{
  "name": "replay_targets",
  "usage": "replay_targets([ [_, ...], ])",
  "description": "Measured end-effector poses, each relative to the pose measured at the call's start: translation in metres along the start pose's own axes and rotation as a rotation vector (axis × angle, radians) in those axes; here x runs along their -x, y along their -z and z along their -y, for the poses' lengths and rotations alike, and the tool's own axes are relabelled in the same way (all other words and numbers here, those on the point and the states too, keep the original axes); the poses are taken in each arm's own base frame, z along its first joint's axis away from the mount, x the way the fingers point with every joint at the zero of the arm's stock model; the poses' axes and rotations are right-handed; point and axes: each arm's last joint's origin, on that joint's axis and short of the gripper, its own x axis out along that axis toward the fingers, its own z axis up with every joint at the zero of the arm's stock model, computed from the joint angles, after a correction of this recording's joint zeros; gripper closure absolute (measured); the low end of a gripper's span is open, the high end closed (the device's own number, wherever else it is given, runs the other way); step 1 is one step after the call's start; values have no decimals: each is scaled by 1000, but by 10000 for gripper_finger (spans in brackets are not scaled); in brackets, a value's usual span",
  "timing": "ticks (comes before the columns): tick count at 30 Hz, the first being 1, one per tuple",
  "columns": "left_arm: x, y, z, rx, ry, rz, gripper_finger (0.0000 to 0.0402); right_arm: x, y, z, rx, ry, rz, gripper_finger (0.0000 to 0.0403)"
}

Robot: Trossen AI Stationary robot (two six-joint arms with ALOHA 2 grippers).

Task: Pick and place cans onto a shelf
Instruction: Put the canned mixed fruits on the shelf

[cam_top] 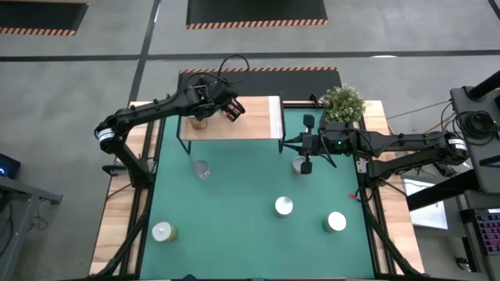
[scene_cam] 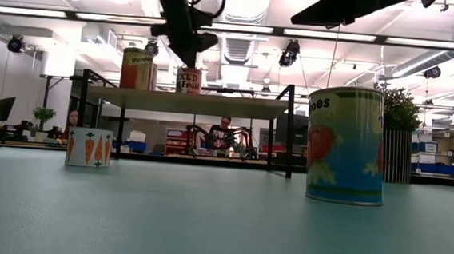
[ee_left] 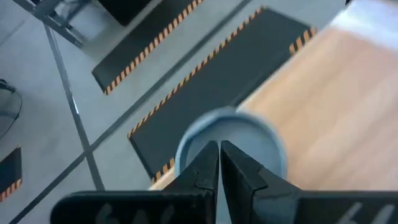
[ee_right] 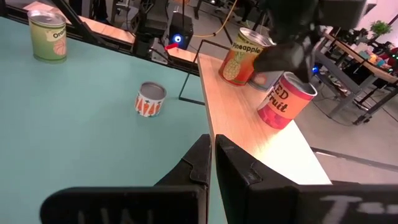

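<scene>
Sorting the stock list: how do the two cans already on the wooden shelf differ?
The yellow-orange pineapple can is taller than the squat red fruit can. The pineapple can stands nearer the shelf's end; the red can sits further along, right under the left gripper. Both stand upright on the board.

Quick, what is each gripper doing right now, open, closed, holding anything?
Left gripper: closed, empty, above a silver-topped can on the light wooden shelf.
Right gripper: closed, empty, above the green table mat.

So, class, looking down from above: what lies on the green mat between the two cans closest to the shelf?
Nothing. The high view shows only bare green mat between the left can and the right can.
</scene>
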Motion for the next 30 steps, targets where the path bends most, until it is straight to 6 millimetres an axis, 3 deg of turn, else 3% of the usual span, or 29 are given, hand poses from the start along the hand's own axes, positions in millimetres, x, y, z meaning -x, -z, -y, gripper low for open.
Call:
replay_targets([
  [13, -17, 0, 13, 29, 65, -2, 401, 0, -1, 0, 4, 2, 6, 390],
  [24, -17, -4, 14, 70, 52, 38, 401, 0, 0, 0, 6, 2, 5, 390],
  [27, -11, -4, 14, 60, 59, 55, 401, 0, 0, 0, 6, 2, 5, 390],
  [30, 9, -6, 15, 49, 51, 106, 401, 0, -1, 0, 5, 2, 5, 390],
])
